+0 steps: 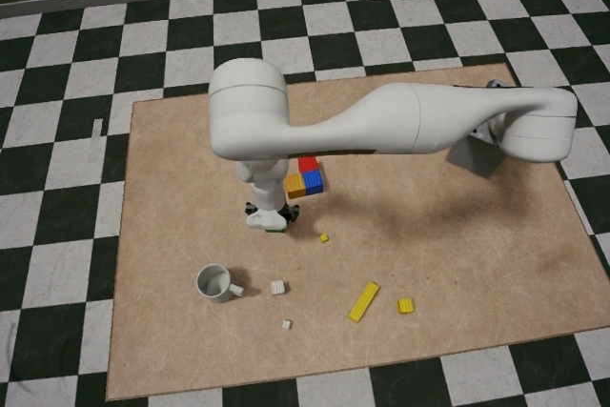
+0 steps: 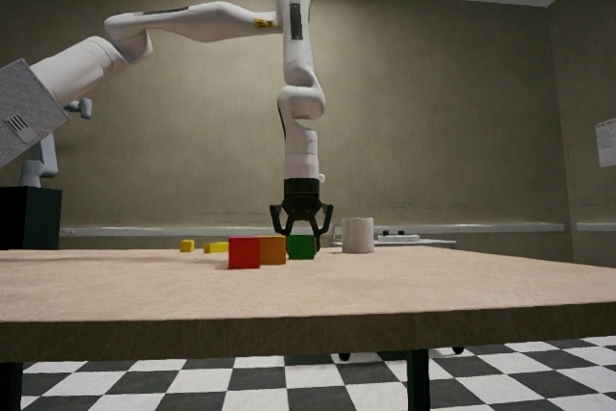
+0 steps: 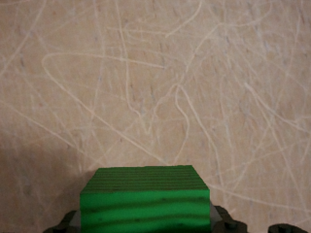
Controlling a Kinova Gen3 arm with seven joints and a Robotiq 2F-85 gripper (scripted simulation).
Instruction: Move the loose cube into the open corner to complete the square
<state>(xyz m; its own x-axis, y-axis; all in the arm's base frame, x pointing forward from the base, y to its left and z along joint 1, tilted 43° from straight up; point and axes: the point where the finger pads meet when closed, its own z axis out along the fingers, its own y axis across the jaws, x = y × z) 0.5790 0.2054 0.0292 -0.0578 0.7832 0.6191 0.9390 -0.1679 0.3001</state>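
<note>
Green cube (image 1: pixel 274 231) (image 2: pixel 301 246) (image 3: pixel 145 211), upright, no longer axis, sits pinched between the jaws (image 1: pixel 272 217) (image 2: pixel 301 245).

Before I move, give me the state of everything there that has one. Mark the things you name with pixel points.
Gripper (image 1: pixel 274 225) (image 2: pixel 301 248) (image 3: pixel 146 216): closed on the green cube.
Green cube (image 1: pixel 274 231) (image 2: pixel 301 247) (image 3: pixel 146 194): gripped, outside the open corner.
Red cube (image 1: pixel 308 164) (image 2: pixel 243 252): against blue.
Blue cube (image 1: pixel 313 181): between red and orange.
Orange cube (image 1: pixel 295 186) (image 2: pixel 272 250): against blue.
Mug (image 1: pixel 213 281) (image 2: pixel 357 236): upright.

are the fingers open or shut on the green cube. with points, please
Shut on it: the fingers (image 1: pixel 292 213) (image 2: pixel 326 219) press both sides of the green cube (image 1: pixel 274 231) (image 2: pixel 301 247) (image 3: pixel 145 211).
</note>
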